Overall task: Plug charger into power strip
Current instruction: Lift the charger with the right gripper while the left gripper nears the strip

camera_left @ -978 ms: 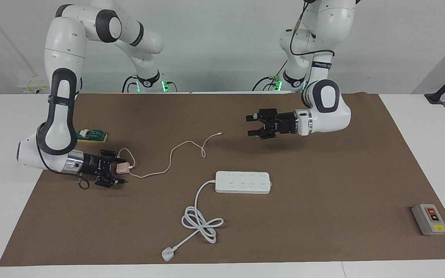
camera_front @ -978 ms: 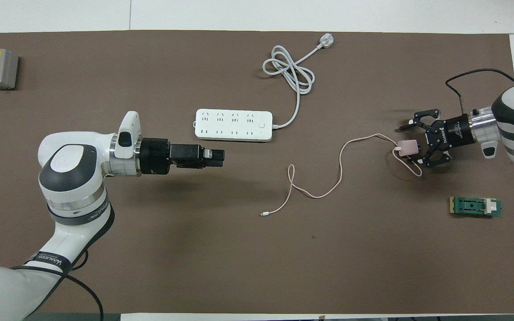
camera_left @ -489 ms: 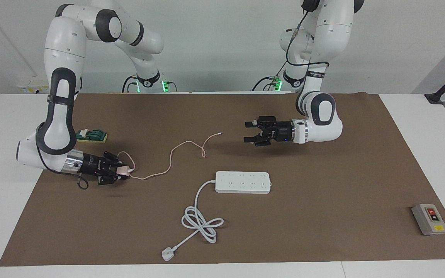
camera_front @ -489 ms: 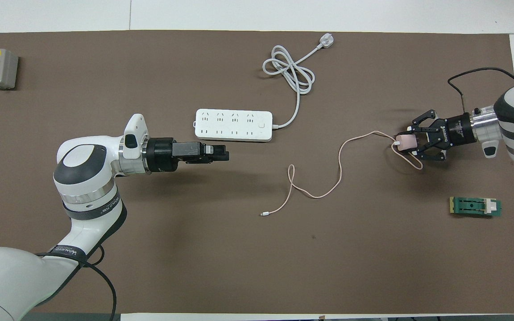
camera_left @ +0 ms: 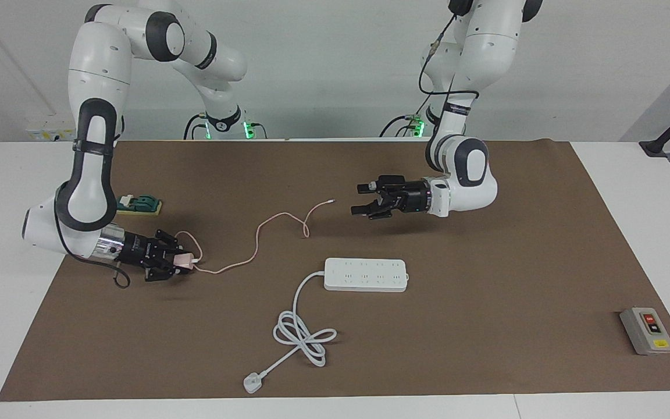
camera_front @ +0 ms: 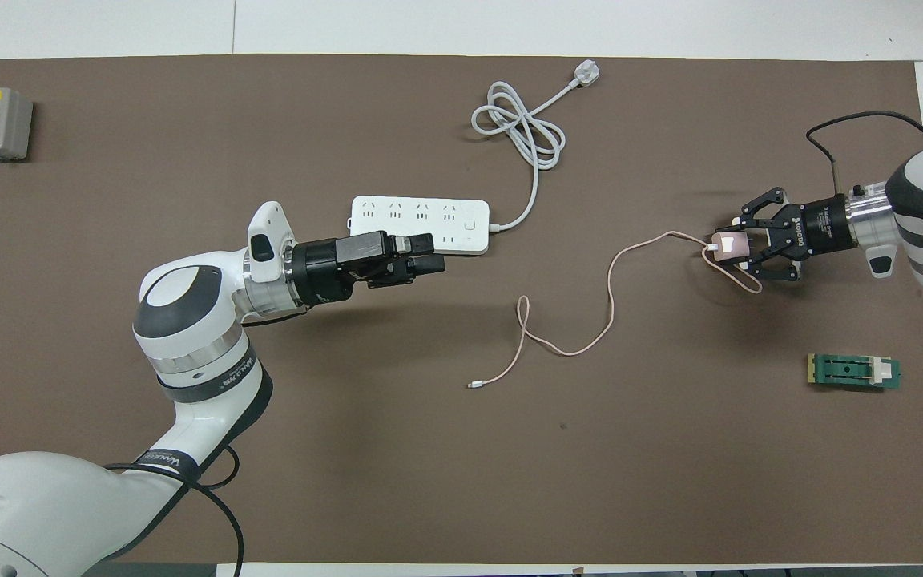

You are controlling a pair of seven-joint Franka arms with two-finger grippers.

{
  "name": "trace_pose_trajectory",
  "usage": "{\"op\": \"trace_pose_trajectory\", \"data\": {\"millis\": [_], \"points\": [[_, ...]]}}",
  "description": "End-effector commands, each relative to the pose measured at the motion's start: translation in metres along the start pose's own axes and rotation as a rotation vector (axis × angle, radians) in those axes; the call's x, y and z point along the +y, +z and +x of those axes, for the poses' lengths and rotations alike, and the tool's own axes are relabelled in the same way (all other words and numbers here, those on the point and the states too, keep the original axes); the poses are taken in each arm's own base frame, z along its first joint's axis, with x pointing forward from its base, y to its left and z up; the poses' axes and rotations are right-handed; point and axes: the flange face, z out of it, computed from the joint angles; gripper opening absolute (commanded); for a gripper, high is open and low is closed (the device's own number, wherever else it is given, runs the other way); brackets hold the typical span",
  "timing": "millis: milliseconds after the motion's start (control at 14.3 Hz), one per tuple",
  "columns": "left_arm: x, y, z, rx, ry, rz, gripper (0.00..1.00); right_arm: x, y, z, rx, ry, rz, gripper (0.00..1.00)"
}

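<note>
My right gripper (camera_left: 179,263) lies low over the brown mat (camera_left: 486,326) toward my right arm's end of the table, and its fingers are closed around the charger (camera_left: 184,261), a small pink cube. From above, the charger (camera_front: 730,246) sits between the black fingers. Its thin pink cable (camera_left: 256,235) leaves the cube, loops once just beside it, then trails across the mat toward the middle of the table, where it makes a small twist and ends in a loose tip.

My left gripper (camera_left: 363,199) hangs in the air, pointing sideways toward my right arm's end, with its two fingers apart and nothing between them. In the overhead view it (camera_front: 429,255) overlaps the near edge of the power strip (camera_front: 420,224), but the facing view shows it raised, clear of the power strip (camera_left: 366,274).

The power strip lies flat near the middle of the mat, well apart from the charger. Its thick white cord (camera_left: 300,326) runs away from me, knots into a loose coil and ends in a white plug (camera_left: 252,383). A green block (camera_left: 140,204) rests near my right arm. A grey switch box (camera_left: 647,331) sits toward my left arm's end.
</note>
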Motion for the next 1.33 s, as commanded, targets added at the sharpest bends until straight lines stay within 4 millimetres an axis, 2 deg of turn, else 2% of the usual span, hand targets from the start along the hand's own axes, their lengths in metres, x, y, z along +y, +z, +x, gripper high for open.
{"op": "trace_pose_trajectory", "data": {"millis": [0,210,349,489,839,1048,1118,1258], "points": [[0.009,0.007,0.008,0.027,-0.016,0.004,1.00,-0.004,-0.014,-0.031,0.021,0.002,0.020,0.00],[0.005,0.018,0.004,0.027,-0.006,0.035,1.00,-0.011,-0.011,-0.067,0.022,0.014,0.006,0.00],[-0.006,0.027,-0.001,0.023,-0.003,0.062,1.00,-0.018,-0.002,-0.093,0.026,0.041,-0.004,0.00],[-0.008,0.026,-0.001,0.033,-0.003,0.076,1.00,-0.024,0.008,-0.123,0.026,0.073,-0.008,0.00],[-0.010,0.024,0.001,0.047,0.023,0.098,1.00,-0.042,0.033,-0.215,0.008,0.120,0.026,0.00],[-0.012,0.023,0.001,0.054,0.022,0.107,1.00,-0.044,0.055,-0.267,0.008,0.144,0.036,0.00],[-0.012,0.022,0.002,0.062,0.025,0.115,1.00,-0.045,0.060,-0.278,0.011,0.147,0.047,0.00],[-0.013,0.024,0.001,0.062,0.049,0.123,1.00,-0.043,0.082,-0.310,0.018,0.139,0.047,0.00]]}}
